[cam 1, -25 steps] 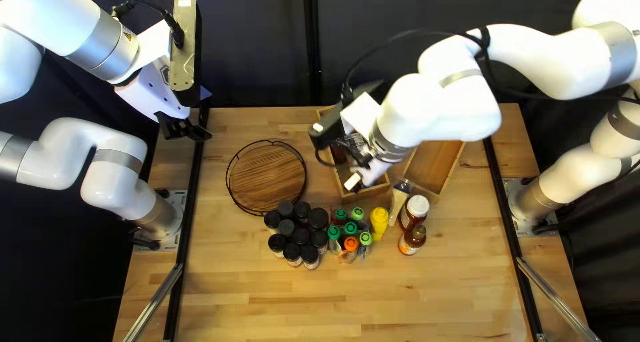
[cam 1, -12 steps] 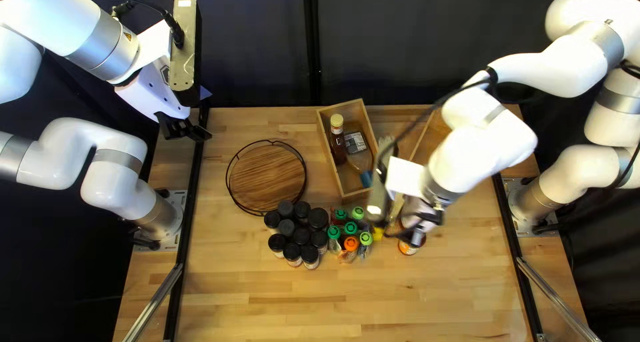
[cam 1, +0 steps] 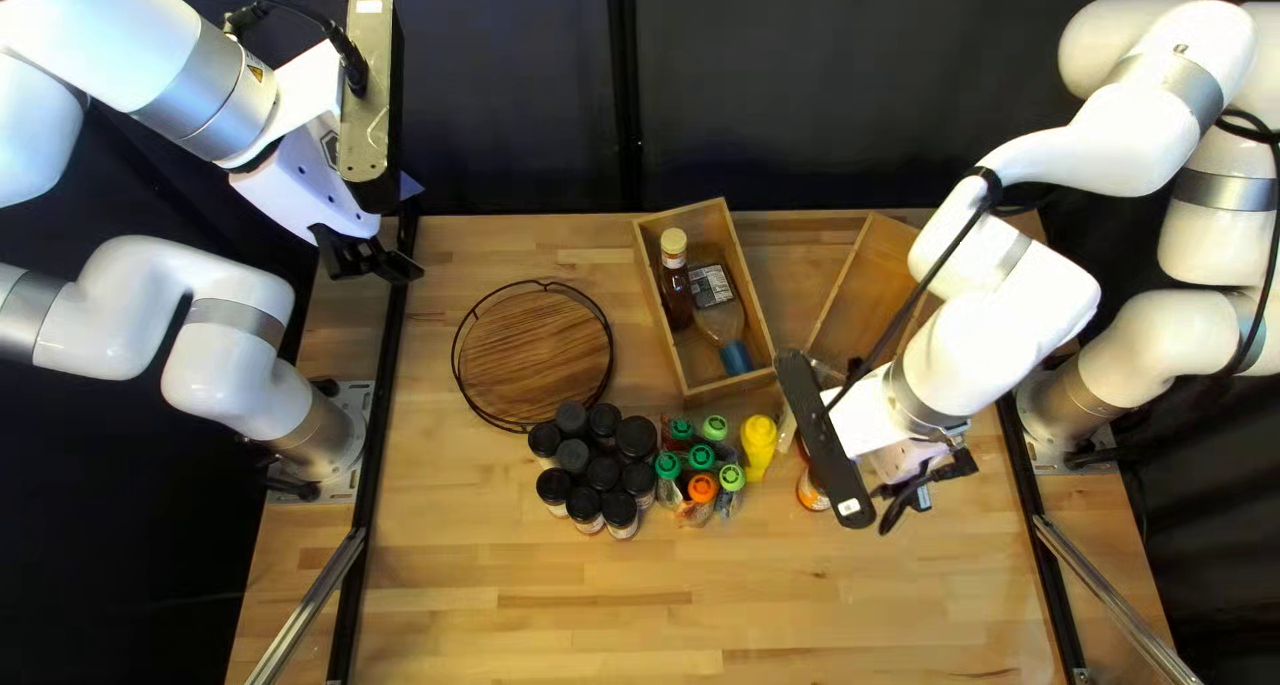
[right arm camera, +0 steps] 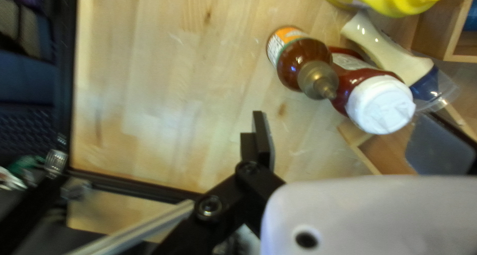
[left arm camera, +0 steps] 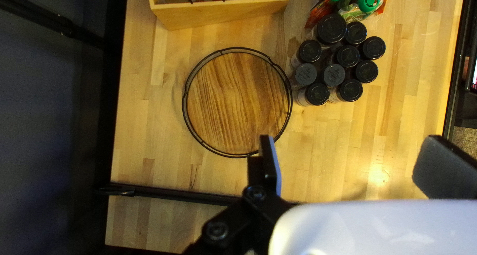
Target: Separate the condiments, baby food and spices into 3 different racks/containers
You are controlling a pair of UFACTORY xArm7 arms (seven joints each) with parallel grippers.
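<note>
Well, the round rack [cam 1: 534,354] has the black-capped jars [cam 1: 603,472] clustered just beside it, at its near right side. Farther right of the rack come the pouches [cam 1: 702,458] with green and orange caps, then the yellow bottle [cam 1: 758,445]. A wooden box [cam 1: 727,389] to the right of the rack holds a dark bottle [cam 1: 676,292] and a blue-capped bottle [cam 1: 720,318]. Well to the rack's right are a second box [cam 1: 867,278], the brown bottle [right arm camera: 298,59], the white-capped red bottle [right arm camera: 357,83] and a pale squeeze bottle [right arm camera: 397,56]. The left gripper [cam 1: 400,266] hangs left of the rack, the right gripper [cam 1: 927,492] far to its right; both have their fingers spread wide, gripping nothing.
</note>
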